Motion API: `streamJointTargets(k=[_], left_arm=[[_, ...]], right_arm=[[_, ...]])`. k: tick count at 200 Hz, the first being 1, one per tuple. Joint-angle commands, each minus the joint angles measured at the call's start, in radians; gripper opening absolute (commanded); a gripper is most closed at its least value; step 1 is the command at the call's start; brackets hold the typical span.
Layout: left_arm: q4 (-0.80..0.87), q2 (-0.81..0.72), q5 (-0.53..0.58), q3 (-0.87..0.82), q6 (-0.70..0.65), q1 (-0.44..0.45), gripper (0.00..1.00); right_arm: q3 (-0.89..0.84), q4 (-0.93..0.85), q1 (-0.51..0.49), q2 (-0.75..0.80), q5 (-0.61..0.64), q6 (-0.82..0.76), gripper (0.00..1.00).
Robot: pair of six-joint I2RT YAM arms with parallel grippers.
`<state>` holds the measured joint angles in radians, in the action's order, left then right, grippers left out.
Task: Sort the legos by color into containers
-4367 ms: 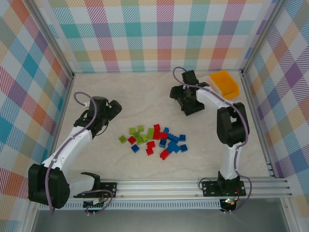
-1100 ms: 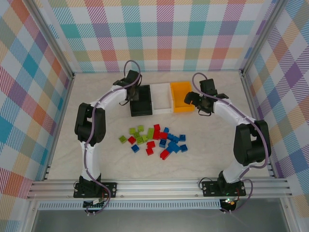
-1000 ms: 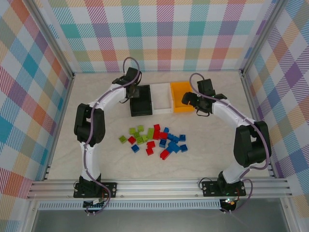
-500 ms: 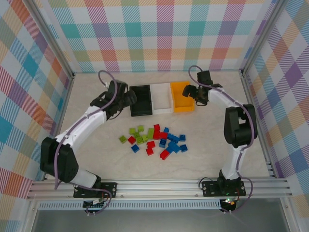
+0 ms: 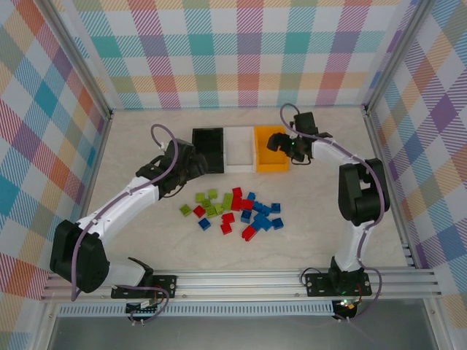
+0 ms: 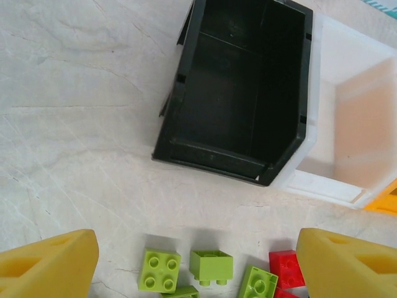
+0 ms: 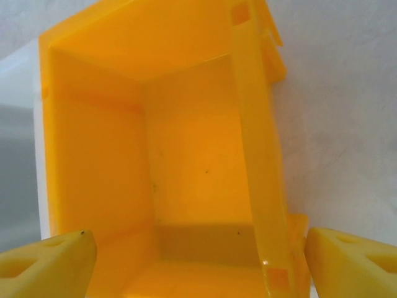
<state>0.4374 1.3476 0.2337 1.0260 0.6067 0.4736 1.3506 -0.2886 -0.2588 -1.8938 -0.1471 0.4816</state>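
Seemingly judged the legos (image 5: 241, 204) light, hard and slick, heaped on the tabletop (image 5: 306, 240) near the bins (image 5: 239, 149), best pinched across flat sides, with left hand (image 5: 188, 166) and right hand (image 5: 292, 148) spread, empty.

On my feed the table (image 6: 74, 93) looks smooth, matt and marble-veined, the black bin (image 6: 242, 93) glossy plastic, the white bin (image 6: 353, 112) milky, faintly translucent plastic, the orange-yellow bin (image 7: 205, 167) shiny plastic, the legos (image 6: 161, 271) smooth plastic, and the rails (image 5: 241, 281) at 6 o'clock brushed metal.
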Motion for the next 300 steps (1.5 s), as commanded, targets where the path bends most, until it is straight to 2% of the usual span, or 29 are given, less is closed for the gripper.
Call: streamJointTargets(k=[1,26,43,84,101,139,168,262,300], left_arm=[[-0.019,-0.036,0.021,-0.030,0.010,0.002,0.84],[-0.019,-0.065,0.012,-0.056,0.027,0.002,0.85],[-0.034,-0.097,0.007,-0.088,0.040,0.008,0.88],[-0.037,-0.190,-0.017,-0.155,0.063,0.016,0.98],[-0.029,-0.211,-0.024,-0.167,0.066,0.021,1.00],[-0.028,-0.235,-0.036,-0.195,0.074,0.025,1.00],[-0.014,-0.238,-0.041,-0.197,0.064,0.024,1.00],[-0.030,-0.235,-0.040,-0.224,0.062,0.026,1.00],[-0.026,-0.232,-0.036,-0.221,0.059,0.026,1.00]], right_arm=[[-0.057,0.007,-0.033,0.105,0.008,-0.009,0.87],[-0.094,-0.114,-0.065,0.182,0.133,-0.006,0.89],[-0.145,-0.180,-0.114,0.241,0.155,-0.016,0.88],[-0.253,-0.306,-0.353,0.322,0.117,-0.048,0.79],[-0.281,-0.325,-0.460,0.347,0.134,-0.043,0.79],[-0.280,-0.322,-0.589,0.313,0.161,-0.021,0.79],[-0.249,-0.338,-0.630,0.229,0.210,0.000,0.73],[-0.158,-0.352,-0.662,0.110,0.297,-0.023,0.68],[-0.157,-0.363,-0.670,0.085,0.306,-0.034,0.58]])
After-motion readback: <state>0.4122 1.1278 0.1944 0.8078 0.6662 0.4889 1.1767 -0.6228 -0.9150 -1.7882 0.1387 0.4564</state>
